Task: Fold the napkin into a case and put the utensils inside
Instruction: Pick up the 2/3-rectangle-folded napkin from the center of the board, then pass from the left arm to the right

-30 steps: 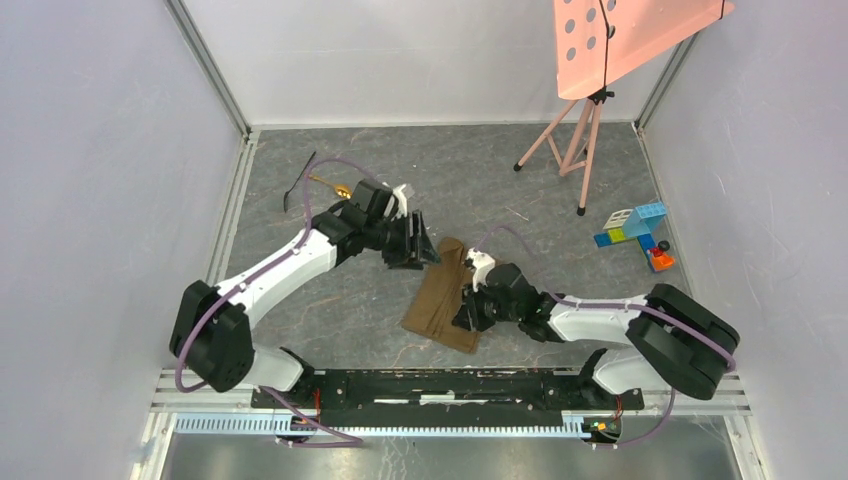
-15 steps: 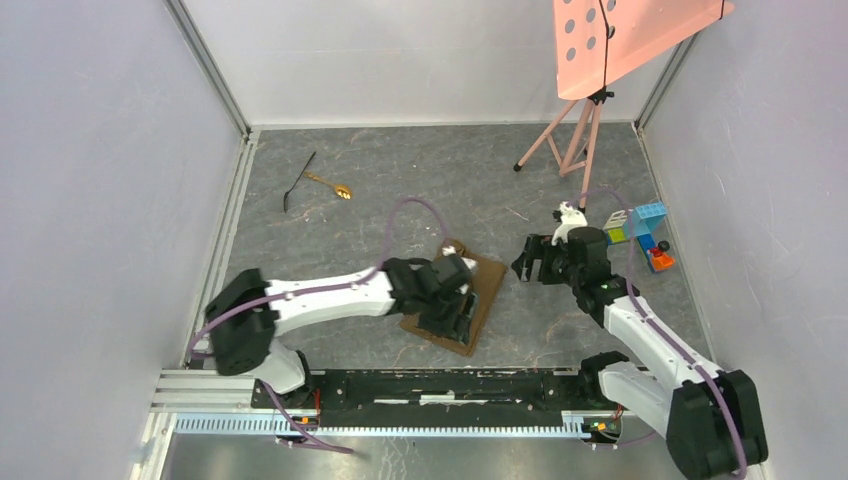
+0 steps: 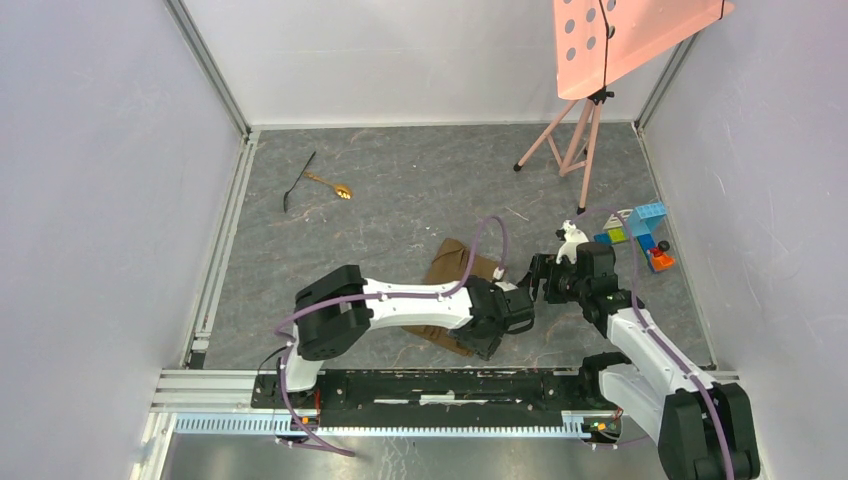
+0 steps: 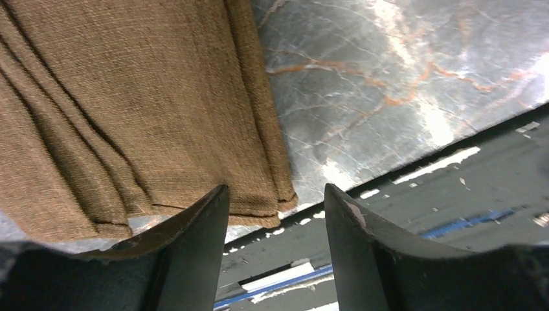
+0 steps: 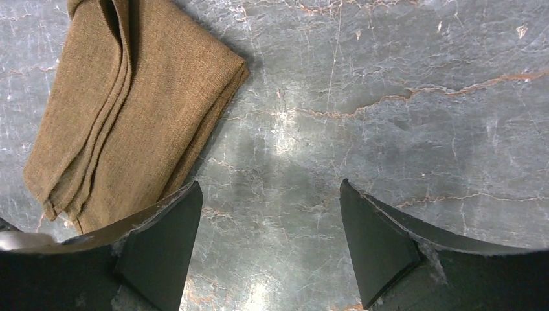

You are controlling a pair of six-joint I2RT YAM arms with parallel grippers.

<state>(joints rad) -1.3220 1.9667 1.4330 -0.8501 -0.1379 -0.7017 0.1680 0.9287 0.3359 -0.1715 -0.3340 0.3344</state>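
The brown napkin [image 3: 448, 264] lies folded into a narrow oblong near the middle of the table, partly under my left arm. My left gripper [image 3: 485, 335] hangs open over its near right corner [image 4: 259, 194], with nothing between the fingers. My right gripper [image 3: 538, 280] stands open just right of the cloth, over bare table [image 5: 268, 183]. The napkin [image 5: 129, 110] fills the upper left of the right wrist view. The gold spoon [image 3: 332, 186] and the thin black utensil [image 3: 298, 182] lie together at the far left.
A pink board on a tripod [image 3: 588, 130] stands at the back right. Coloured toy blocks [image 3: 636, 228] sit by the right wall. The black rail [image 3: 430, 385] runs along the near edge, close in front of the napkin's corner.
My left arm came down to the napkin's near right corner. My right gripper let go of the napkin, opened and drew off to its right.
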